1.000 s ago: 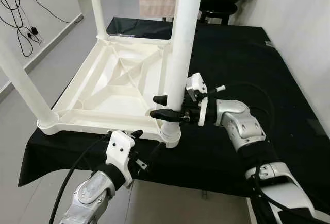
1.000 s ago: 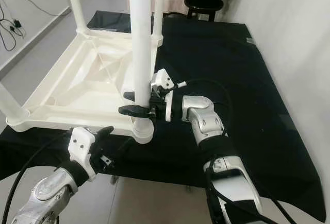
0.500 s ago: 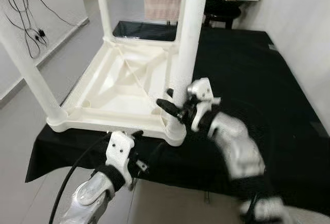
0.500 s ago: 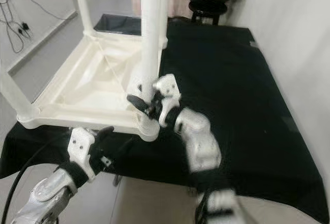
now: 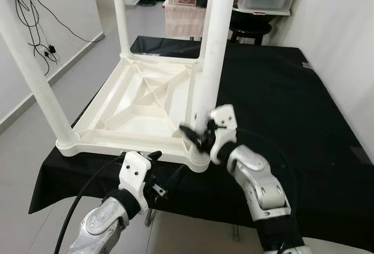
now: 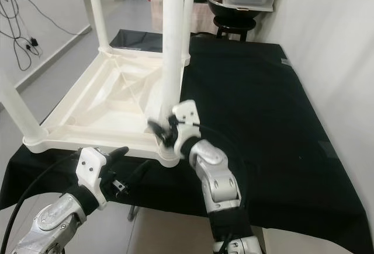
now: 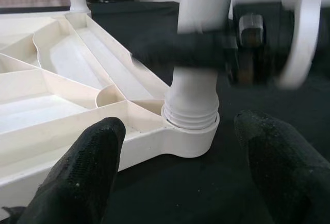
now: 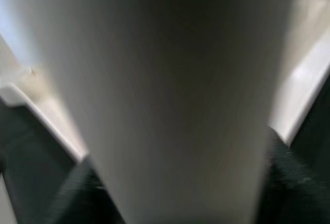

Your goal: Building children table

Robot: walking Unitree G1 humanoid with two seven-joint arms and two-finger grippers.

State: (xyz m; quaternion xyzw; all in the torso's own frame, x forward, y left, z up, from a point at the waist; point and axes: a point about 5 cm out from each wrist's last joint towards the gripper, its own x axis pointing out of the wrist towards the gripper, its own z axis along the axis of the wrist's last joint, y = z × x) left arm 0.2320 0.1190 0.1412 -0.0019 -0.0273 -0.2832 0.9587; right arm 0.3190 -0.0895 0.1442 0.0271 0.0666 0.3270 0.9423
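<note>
The right gripper (image 5: 196, 137) has slid down the near table leg (image 5: 211, 49) — a second ago its jaws clasped the leg higher up with the forearm reaching in level from the side; now they hug it just above the threaded socket (image 7: 190, 120), forearm reaching in nearly level from the near side. The blur suggests it is mid-turn, probably screwing the leg home. The upturned white tabletop (image 5: 137, 99) lies on the black-draped surface (image 5: 280, 96), three other legs already standing. Thread is visible above the collar, so seating looks unfinished. The left gripper (image 7: 180, 167) waits just before that corner, jaws spread wide and empty — the socket lies between and beyond them.
</note>
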